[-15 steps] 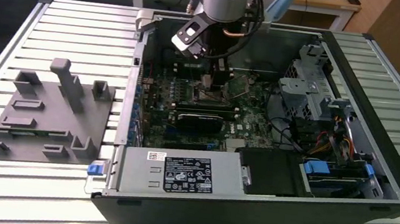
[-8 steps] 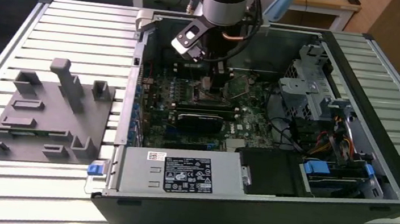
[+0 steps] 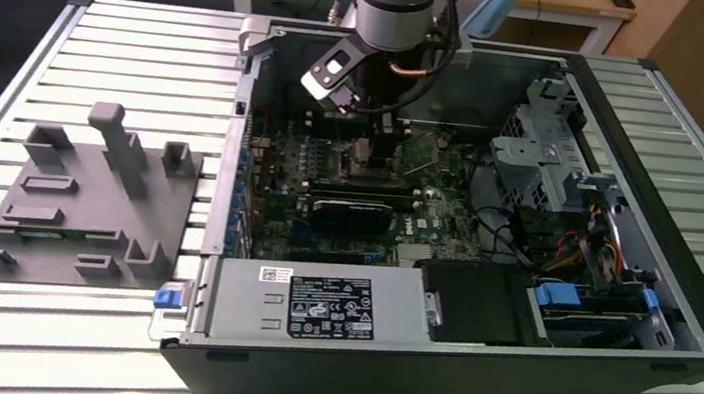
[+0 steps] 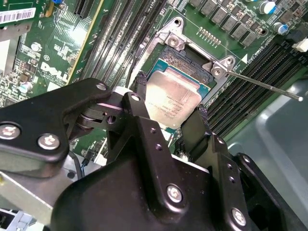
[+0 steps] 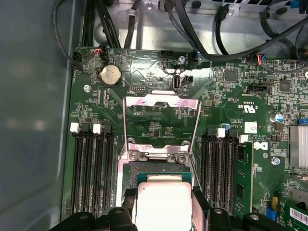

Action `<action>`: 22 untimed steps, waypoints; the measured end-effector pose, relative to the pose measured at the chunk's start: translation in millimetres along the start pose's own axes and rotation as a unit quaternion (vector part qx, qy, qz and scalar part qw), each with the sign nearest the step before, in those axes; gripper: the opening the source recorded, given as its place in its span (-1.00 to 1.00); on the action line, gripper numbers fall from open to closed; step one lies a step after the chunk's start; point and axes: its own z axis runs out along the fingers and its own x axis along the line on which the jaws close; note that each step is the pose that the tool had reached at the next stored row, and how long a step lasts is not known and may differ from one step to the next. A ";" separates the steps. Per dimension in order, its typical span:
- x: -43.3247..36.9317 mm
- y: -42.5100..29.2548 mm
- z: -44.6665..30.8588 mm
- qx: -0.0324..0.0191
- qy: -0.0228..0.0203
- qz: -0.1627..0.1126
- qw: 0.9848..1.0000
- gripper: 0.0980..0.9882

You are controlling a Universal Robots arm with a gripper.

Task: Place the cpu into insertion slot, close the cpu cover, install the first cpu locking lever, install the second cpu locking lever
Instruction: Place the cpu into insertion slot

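The chip (image 4: 172, 98) has a dull, brushed silver-grey metal top. The fingers (image 4: 140, 89) are matt black with ribbed pads. The cover (image 5: 161, 102) is thin bare metal, shiny enough to throw glare. The socket (image 4: 186, 60) looks like dark plastic with a fine grainy middle. The circuit board (image 4: 57, 62) is glossy green lacquer. The bench (image 3: 130, 39) is ribbed pale metal with a satin sheen, and the rack (image 3: 75, 208) on it is matt grey plastic.
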 end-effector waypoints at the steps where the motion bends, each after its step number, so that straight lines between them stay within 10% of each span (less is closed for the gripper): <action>1: 0.0 0.0 0.4 0.000 0.000 0.000 1.000 -0.01; 22: 2.0 -1.4 17.0 0.000 -0.001 0.010 1.000 -0.01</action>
